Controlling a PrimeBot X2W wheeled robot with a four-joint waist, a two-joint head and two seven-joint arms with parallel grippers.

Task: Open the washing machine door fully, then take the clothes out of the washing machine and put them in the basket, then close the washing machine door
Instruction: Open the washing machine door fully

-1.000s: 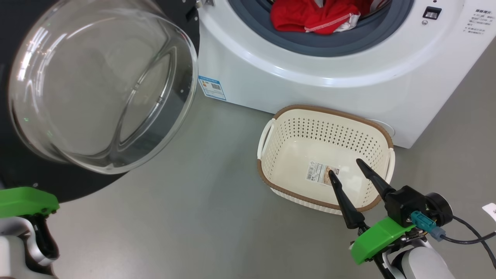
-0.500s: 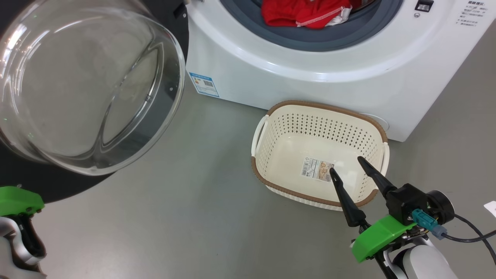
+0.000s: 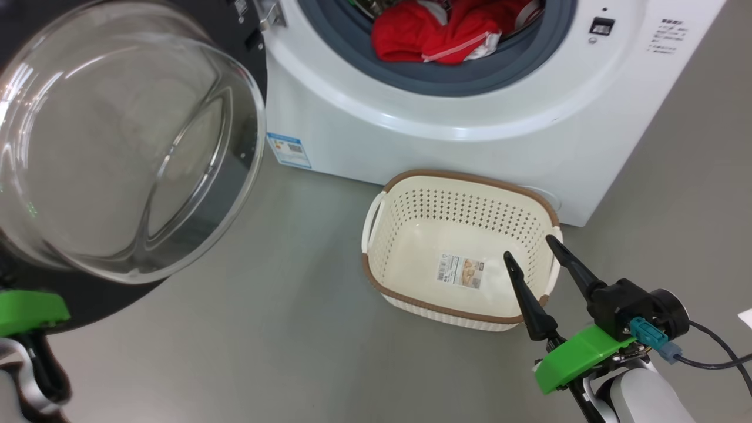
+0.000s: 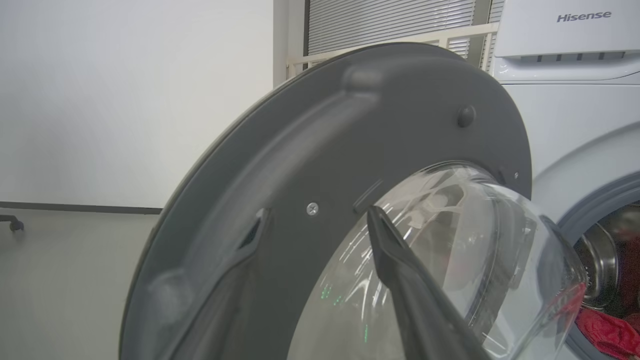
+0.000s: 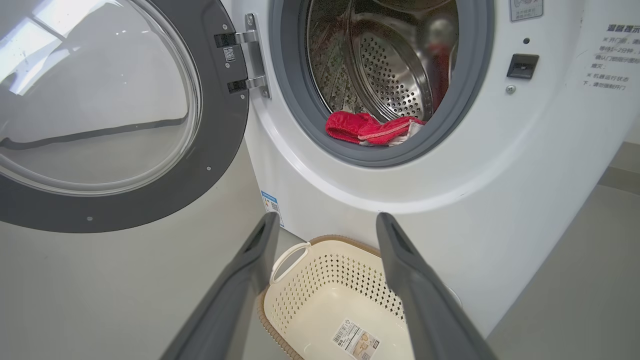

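Grey floor (image 3: 294, 341): basket (image 3: 411, 223) near right hand (image 3: 527, 245)

Clothes (image 5: 371, 131) inside washing machine (image 5: 475, 200), basket (image 5: 327, 287) below

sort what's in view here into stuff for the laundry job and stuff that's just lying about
For the job:
washing machine door
red clothes
washing machine
cream basket

Just lying about:
white scrap on the floor, far right
window blinds
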